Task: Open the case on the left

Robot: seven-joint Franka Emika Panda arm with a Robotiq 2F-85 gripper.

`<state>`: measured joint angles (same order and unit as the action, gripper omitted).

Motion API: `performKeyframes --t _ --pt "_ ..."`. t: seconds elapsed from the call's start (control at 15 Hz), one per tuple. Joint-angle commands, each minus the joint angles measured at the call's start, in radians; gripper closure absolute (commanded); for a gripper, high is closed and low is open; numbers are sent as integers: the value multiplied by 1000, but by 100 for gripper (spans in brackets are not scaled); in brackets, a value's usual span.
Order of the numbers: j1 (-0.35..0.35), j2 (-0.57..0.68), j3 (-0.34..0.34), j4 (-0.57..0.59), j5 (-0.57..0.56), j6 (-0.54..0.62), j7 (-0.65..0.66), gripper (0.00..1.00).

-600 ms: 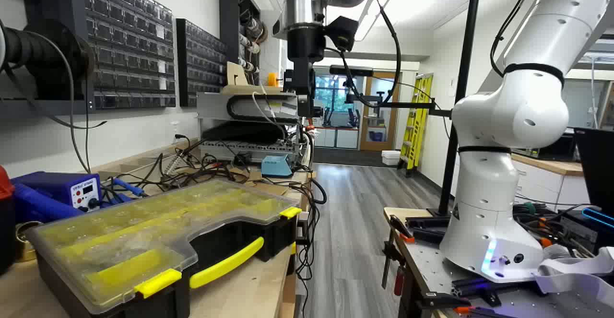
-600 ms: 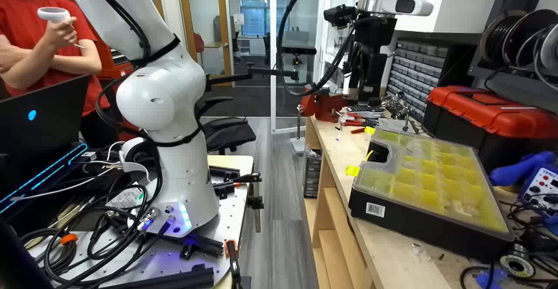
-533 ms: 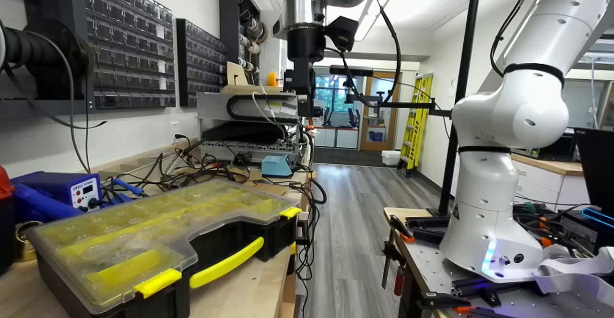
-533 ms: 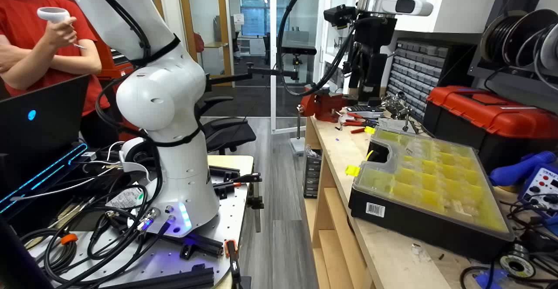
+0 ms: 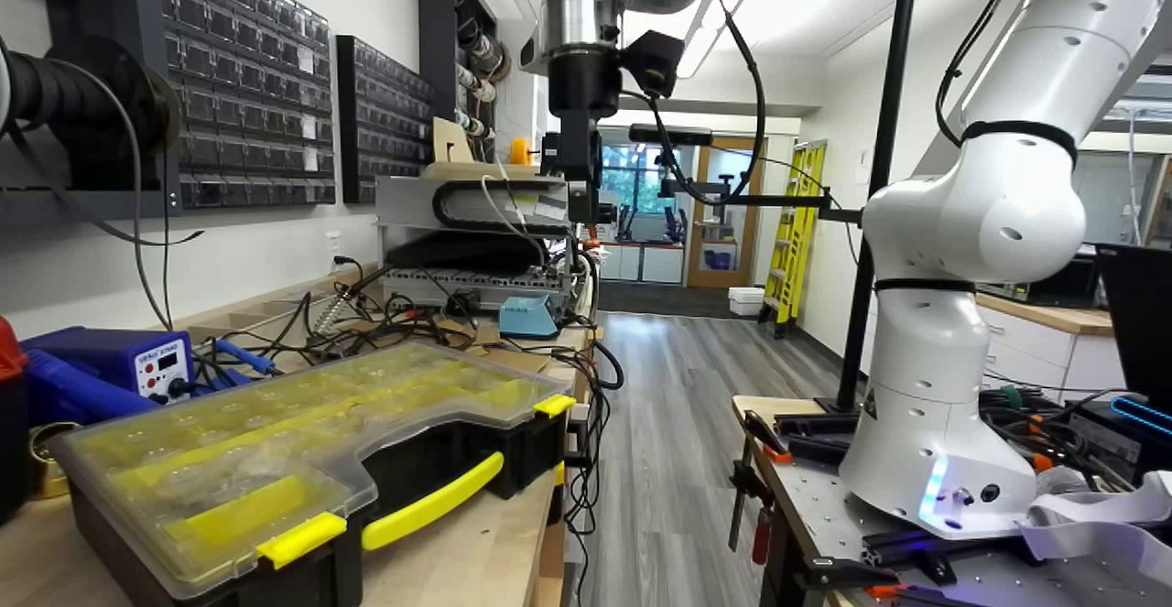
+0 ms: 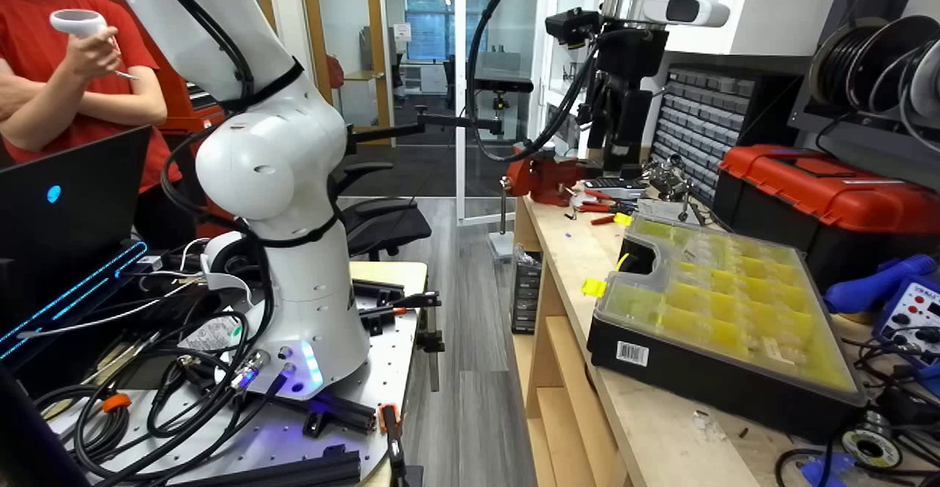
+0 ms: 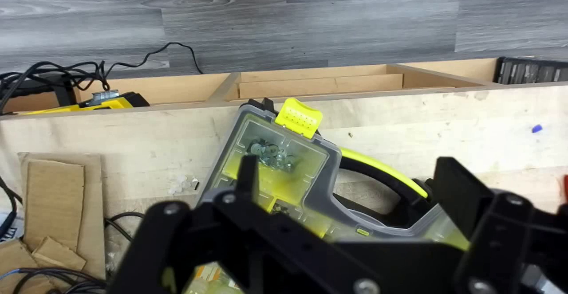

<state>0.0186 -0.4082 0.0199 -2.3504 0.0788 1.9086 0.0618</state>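
The case [image 5: 275,424] is a wide black box with a clear lid over yellow bins. It lies flat on the workbench with its lid down, in both exterior views [image 6: 734,296]. Its yellow latches [image 5: 302,541] sit at the front edge, on either side of the yellow handle [image 5: 435,502]. In the wrist view, one latch [image 7: 299,117] juts out past the lid edge; the other latch is hidden there. My gripper [image 7: 348,165] is open and empty, with its fingers spread over the case. In both exterior views it [image 5: 581,213] hangs pointing down, well above the bench.
A blue soldering station [image 5: 156,369] and cables [image 5: 366,332] lie beside the case. A red-lidded toolbox [image 6: 830,189], a red vise [image 6: 547,178] and pliers stand around it. The bench edge [image 7: 177,107] drops to open shelves and floor. A person [image 6: 73,83] stands behind the robot.
The person's hand with the white controller has shifted slightly to the left in an exterior view. The arm, the gripper and the case have not visibly moved.
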Motion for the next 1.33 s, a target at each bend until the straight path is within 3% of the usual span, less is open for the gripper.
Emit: performKeyframes --t 0.0,0.33,0.67,1.0,1.27 --pt "-2 0 1 2 0 -2 -1 0" --pt "-2 0 1 2 0 -2 -1 0" --pt "14 -3 43 -15 -22 69 19 0" --pt "58 16 126 -32 -46 181 20 0" --pt "104 51 183 -60 -78 335 10 0"
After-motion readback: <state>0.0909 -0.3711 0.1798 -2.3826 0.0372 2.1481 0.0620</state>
